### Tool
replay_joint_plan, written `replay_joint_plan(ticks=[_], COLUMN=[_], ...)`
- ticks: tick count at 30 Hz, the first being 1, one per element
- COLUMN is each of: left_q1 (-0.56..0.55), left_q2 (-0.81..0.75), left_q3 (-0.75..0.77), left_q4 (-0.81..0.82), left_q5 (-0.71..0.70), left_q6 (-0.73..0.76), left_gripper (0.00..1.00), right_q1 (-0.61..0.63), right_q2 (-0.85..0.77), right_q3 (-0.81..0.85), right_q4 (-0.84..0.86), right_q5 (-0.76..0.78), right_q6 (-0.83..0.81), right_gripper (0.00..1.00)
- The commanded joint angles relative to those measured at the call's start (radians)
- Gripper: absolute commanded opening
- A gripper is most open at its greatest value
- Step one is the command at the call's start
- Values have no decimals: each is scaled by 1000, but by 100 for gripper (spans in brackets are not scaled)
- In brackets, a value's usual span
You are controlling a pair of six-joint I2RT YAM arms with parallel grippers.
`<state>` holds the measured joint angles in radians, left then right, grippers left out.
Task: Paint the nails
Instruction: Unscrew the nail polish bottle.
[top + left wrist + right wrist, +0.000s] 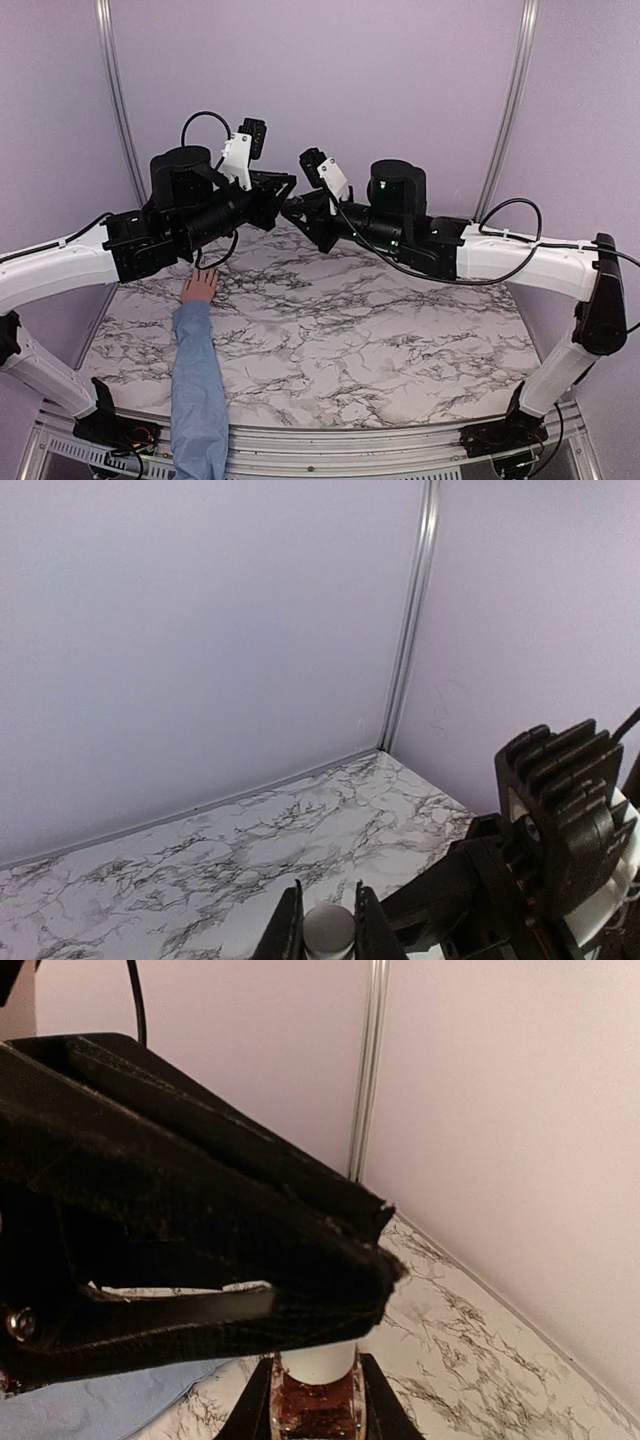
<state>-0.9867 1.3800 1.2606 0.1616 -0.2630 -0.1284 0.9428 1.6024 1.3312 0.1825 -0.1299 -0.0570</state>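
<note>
Nearest the arm bases, a light blue sleeve (196, 385) ran up the marble table (400, 340) to the hand (200, 288), which lay flat with its fingers pointing away. The nails (204, 274) sat at the far tips of that hand's fingers. They were too small to make out singly and lay just under the left arm. They would likely handle as small stiff plates on soft, living fingers that can flinch. They called for a light brush stroke, not a grip.

Beyond the hand and to its right, seemingly clear of the table, the two grippers met around a small bottle (318, 1415). The right gripper (316, 1400) pinched the glass body from both sides. The left gripper (327, 918) was pressed together on the white cap (328, 932), which sat on the neck. What showed of the glass was filled with dark reddish-brown polish. The bottle was probably light, but smooth, slippery and breakable. The body looked best gripped low, with the cap taken squarely across its sides.

Farthest from the hand stood the lilac walls (200, 630) and a metal corner strip (410, 620).
</note>
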Motion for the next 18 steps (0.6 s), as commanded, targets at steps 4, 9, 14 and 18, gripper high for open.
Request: replay_joint_plan(ticks=[4, 9, 14, 18], left_q1=[-115, -148, -167, -165], left_q2=[103, 158, 199, 192], left_q3=[59, 104, 139, 138], left_q4=[-3, -2, -8, -16], left_q5=[-356, -473, -542, -576], left_q6=[-96, -147, -158, -161], left_gripper=[0, 0, 0, 0], right_q1=[44, 56, 57, 58], right_q2=[70, 102, 107, 94], right_q3=[108, 140, 148, 132], right_q4=[56, 61, 64, 64], right_q5=[268, 331, 355, 353], right_q6=[-31, -27, -31, -39], right_gripper=[0, 0, 0, 0])
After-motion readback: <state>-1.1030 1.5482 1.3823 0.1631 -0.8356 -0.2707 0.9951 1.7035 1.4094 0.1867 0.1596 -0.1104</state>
